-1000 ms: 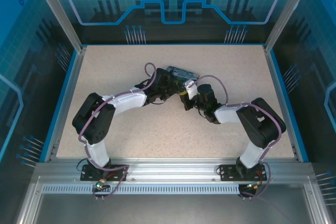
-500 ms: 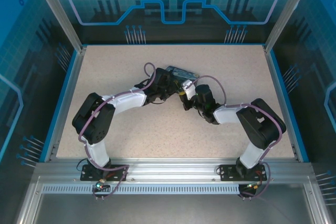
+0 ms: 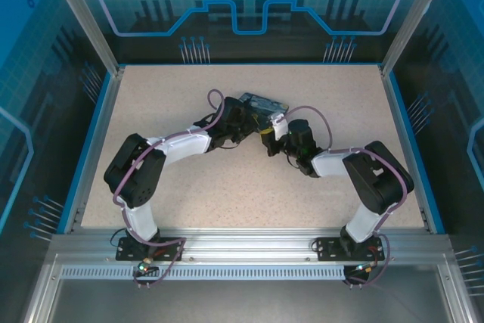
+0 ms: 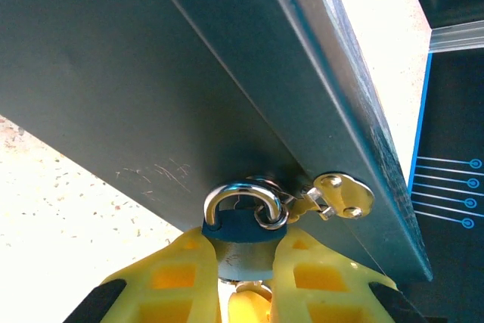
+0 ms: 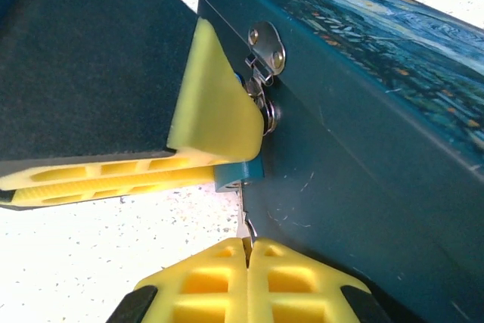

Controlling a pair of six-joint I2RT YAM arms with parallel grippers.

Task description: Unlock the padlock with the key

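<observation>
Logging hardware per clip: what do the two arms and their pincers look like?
The left arm and right arm have black joints, white links and looping purple cables. The left pincer and right pincer have yellow fingers with rectangular pockets, on black mounts.

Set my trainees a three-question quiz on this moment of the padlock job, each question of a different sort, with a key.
1. True or false: the padlock has been taken off the box.
2. What does the shut right gripper pinch? A) the key B) the padlock's shackle C) nothing
3. Fill in: the ___ gripper's yellow fingers clamp the padlock's body.
Key: 1 false, its shackle is hooked through the box's hasp. 2 A. 3 left gripper.
</observation>
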